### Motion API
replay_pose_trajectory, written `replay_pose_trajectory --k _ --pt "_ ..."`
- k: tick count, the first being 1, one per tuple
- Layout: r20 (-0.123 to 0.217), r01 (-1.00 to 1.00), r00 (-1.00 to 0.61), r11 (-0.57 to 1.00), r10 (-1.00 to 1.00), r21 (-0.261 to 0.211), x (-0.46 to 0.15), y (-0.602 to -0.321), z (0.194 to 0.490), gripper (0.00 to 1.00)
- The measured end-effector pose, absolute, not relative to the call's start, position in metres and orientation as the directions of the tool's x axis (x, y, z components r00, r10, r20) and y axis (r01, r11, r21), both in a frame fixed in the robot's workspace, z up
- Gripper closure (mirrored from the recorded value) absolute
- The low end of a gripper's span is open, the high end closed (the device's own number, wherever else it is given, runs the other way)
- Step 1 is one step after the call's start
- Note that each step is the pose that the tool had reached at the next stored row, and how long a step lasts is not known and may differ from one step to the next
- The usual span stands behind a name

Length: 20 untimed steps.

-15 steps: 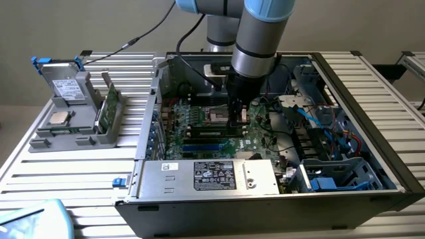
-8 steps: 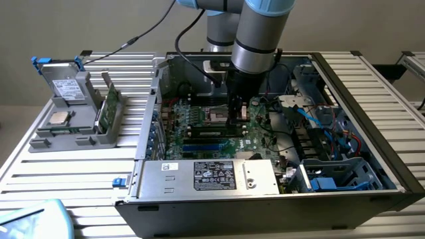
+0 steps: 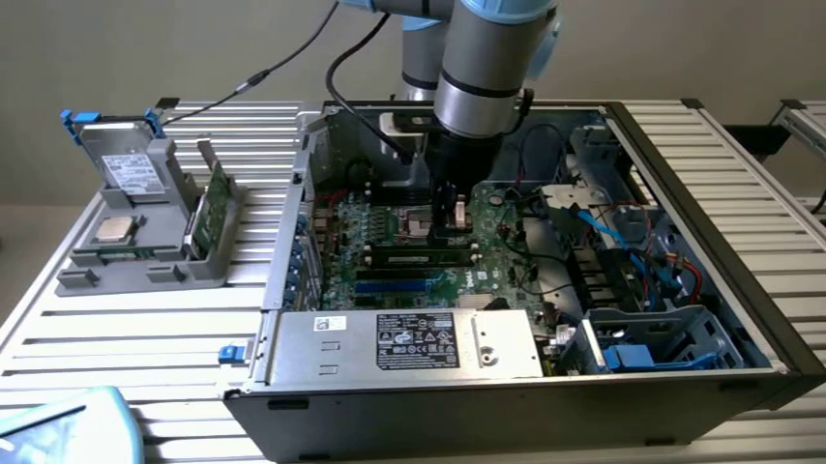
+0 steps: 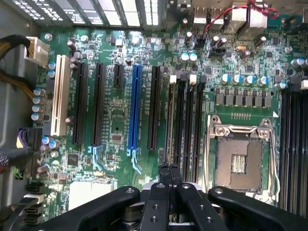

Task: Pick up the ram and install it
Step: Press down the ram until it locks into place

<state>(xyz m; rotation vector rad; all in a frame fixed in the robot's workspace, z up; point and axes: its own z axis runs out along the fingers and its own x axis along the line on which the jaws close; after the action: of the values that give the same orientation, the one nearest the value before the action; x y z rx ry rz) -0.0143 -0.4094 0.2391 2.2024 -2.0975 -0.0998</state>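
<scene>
Your exterior view looked down from above into the open computer case (image 3: 761, 319); your wrist view hovered close over its motherboard (image 4: 115, 125) (the shared part).

The arm (image 3: 481, 68) hides part of the motherboard (image 3: 387, 237); the picture's edge cuts its upper links.

An open computer case (image 3: 722, 242) lies on a slatted bench (image 3: 155, 329), its motherboard (image 3: 413, 261) facing up. The arm (image 3: 485, 68) reaches down into the case, and its tool (image 3: 452, 217) is closed, just above the board beside the CPU socket (image 3: 420, 220). A ram (image 3: 420, 258) stick lies along a slot just in front of the tool. A power supply (image 3: 400, 343) fills the near edge of the case. On the exterior view's left, a grey holder (image 3: 142, 242) carries a drive (image 3: 130, 174), a CPU (image 3: 114, 229) and a green card (image 3: 213, 208).
</scene>
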Motion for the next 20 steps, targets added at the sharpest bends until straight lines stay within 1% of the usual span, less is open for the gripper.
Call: replay_pose_trajectory --k 8,17,20 --pt "0.023 -0.992 0.05 -0.047 -0.998 0.119 -0.028 -0.407 0.239 0.89" --pt "0.026 -0.992 0.05 -0.047 -0.998 0.12 -0.032 -0.407 0.224 0.89" --pt "0.026 -0.992 0.05 -0.047 -0.998 0.12 -0.032 -0.406 0.223 0.89"
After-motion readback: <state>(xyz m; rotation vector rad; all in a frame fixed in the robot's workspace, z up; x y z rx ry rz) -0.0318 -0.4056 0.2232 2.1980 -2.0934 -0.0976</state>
